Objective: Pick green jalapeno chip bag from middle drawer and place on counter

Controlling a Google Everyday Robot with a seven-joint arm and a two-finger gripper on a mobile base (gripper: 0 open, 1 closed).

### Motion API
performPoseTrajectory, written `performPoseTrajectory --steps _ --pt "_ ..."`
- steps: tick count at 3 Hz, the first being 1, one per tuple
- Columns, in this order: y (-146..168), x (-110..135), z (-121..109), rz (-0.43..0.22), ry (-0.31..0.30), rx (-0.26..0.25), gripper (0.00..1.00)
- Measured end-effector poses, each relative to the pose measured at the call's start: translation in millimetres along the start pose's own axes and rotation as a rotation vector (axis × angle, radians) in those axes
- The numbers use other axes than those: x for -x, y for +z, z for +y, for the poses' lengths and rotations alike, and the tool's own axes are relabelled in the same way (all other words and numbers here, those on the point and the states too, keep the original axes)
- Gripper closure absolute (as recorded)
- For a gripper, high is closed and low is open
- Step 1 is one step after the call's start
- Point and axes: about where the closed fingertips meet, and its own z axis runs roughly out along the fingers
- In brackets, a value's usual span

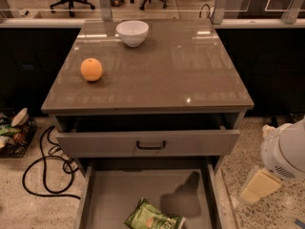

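Camera view: crinkly chip bag (153, 217) lies in smooth drawer (119, 194); gripper (259, 186) beside, state unclear.

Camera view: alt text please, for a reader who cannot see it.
A green jalapeno chip bag lies at the front of the open middle drawer. The gripper hangs to the drawer's right, at lower right, apart from the bag. An orange and a white bowl sit on the counter.

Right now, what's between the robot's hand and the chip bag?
In the camera view, the hand hangs right of the middle drawer. Between it and the green jalapeno chip bag: only the drawer's side wall and bare drawer floor.
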Motion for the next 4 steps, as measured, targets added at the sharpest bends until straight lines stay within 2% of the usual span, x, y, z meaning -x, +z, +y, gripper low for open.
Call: performPoseTrajectory --steps 1,2,4 --pt "0 0 0 0.000 0.000 0.000 0.00" --pt "31 1 10 -0.029 0.033 0.025 0.00" --pt "124 2 63 -0.120 0.104 0.066 0.00"
